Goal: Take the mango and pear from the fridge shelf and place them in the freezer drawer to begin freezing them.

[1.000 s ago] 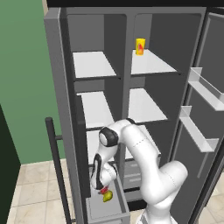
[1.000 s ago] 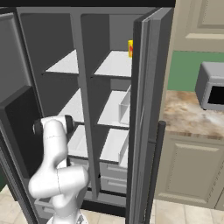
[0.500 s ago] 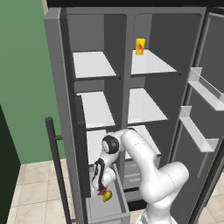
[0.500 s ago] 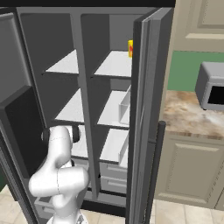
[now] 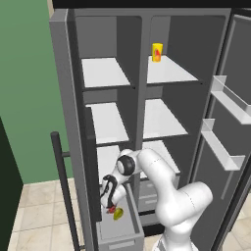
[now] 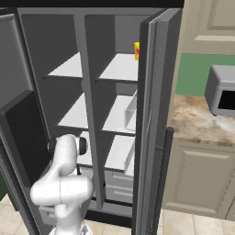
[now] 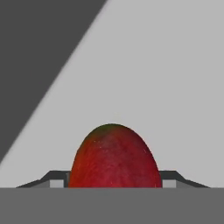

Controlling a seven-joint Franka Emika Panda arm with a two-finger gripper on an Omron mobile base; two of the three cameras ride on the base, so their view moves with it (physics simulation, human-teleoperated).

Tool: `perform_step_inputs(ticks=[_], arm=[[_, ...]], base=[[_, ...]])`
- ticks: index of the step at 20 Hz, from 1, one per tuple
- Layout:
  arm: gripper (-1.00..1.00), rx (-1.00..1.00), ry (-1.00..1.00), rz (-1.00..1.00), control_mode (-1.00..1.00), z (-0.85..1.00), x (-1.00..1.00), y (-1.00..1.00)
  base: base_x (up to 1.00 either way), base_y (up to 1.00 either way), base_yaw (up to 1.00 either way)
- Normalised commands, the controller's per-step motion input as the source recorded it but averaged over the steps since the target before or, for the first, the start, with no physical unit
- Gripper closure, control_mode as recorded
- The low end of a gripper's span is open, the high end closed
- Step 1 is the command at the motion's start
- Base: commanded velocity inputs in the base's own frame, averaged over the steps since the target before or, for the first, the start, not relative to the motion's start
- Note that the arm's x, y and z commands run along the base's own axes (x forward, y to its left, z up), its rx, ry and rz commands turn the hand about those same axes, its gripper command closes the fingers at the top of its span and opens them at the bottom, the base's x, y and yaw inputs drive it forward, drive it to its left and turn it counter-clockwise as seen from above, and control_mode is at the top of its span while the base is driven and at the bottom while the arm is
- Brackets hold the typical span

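Hand view: mango [image 7: 114, 156] sits between the two finger tips, pressed from both sides, grey drawer floor behind it. Left base view: gripper [image 5: 111, 208] reaches down into the open freezer drawer [image 5: 122, 234]. Yellow carton [image 5: 157, 52] stands on the top shelf.

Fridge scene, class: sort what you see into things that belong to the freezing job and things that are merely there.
Belonging to the job:
mango, held in the gripper
freezer drawer
fridge shelf

Merely there:
yellow carton on the top shelf
microwave on the counter
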Motion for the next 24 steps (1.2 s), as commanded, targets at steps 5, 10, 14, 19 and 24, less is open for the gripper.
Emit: perform_step_inputs(ticks=[5,10,14,19,24], arm=[[-1.00,0.00,-0.13,0.00,-1.00,-0.12,-0.30,-0.05],[-1.00,0.00,-0.15,0.00,-1.00,0.00,-0.31,-0.13],[-1.00,0.00,-0.16,0.00,-1.00,0.02,-0.42,-0.10],[-1.00,0.00,-0.15,0.00,-1.00,0.20,-0.41,-0.11],[-1.00,0.00,-0.05,0.00,-1.00,0.76,-0.23,-0.02]], base=[[0.00,0.00,0.00],[0.00,0.00,0.00],[0.00,0.00,0.00],[0.00,0.00,0.00],[0.00,0.00,0.00]])
